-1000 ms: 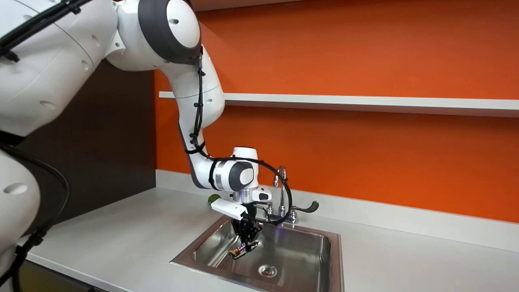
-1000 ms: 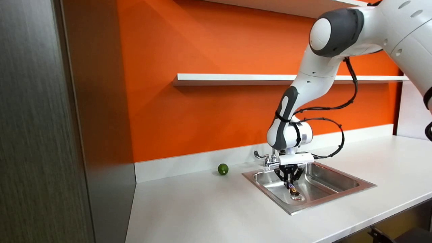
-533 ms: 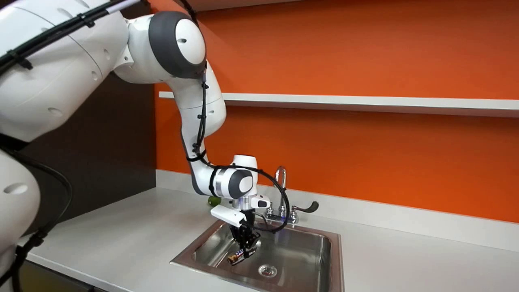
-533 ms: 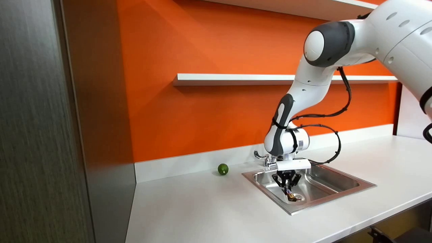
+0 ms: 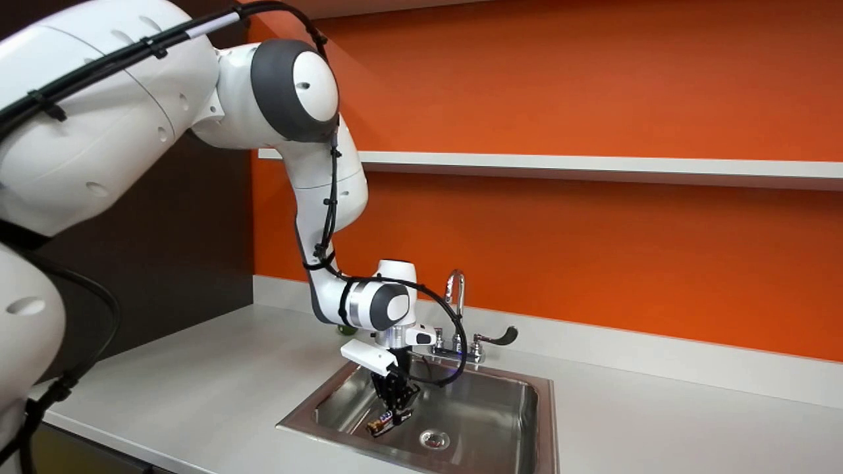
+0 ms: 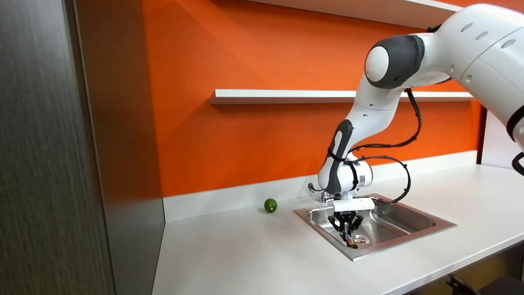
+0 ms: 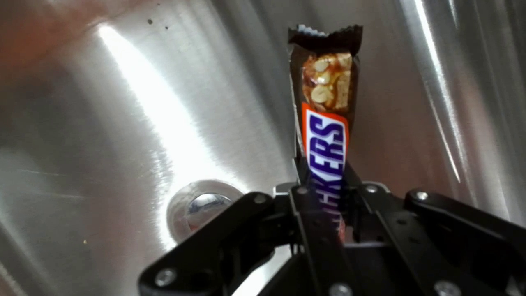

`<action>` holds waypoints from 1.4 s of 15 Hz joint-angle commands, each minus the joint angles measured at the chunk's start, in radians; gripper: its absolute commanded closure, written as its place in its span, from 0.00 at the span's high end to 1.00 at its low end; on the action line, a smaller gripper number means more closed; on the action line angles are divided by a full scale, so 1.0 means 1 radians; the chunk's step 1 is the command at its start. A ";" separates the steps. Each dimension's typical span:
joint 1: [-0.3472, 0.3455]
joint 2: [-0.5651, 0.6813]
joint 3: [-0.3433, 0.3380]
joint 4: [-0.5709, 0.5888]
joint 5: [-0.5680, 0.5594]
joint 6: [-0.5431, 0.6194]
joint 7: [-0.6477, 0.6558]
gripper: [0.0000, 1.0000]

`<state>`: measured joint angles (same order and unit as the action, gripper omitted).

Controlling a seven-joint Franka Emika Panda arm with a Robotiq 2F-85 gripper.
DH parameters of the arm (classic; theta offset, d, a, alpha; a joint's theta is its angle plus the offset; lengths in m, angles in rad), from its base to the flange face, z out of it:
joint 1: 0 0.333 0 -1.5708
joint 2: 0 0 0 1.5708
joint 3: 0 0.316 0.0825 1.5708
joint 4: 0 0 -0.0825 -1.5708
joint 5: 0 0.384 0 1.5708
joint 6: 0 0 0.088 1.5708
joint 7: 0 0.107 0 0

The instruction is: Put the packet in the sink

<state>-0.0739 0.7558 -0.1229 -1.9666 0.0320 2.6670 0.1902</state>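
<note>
My gripper (image 7: 326, 181) is clamped on the packet (image 7: 326, 127), black jaws gripping both long sides across the purple lettering. Its long axis runs almost straight out from me, the free end, a dark zigzag crimp, toward the top of the wrist view; in an exterior view that end (image 5: 377, 428) slants to the lower left. The wrapper is glossy brown, printed with a nutty filling and a red-edged white label. The packet shows within the sink (image 5: 546, 428) in both exterior views; whether it touches the floor I cannot tell. The sink is rectangular, brushed steel streaked with glare, its round drain (image 7: 201, 205) near the packet. Beyond stand the hooked chrome faucet (image 5: 461, 291) and, on the smooth pale counter (image 6: 229, 254), a round green ball (image 6: 270, 205).
</note>
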 commanded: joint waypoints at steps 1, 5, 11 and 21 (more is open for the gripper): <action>-0.005 0.019 0.010 0.023 0.024 0.003 -0.006 0.05; -0.006 0.029 0.014 0.026 0.030 0.003 -0.007 0.05; -0.003 0.034 0.013 0.029 0.029 0.004 -0.007 0.05; 0.006 0.005 0.006 0.006 0.029 0.017 0.004 0.97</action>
<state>-0.0733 0.7855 -0.1156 -1.9500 0.0437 2.6763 0.1908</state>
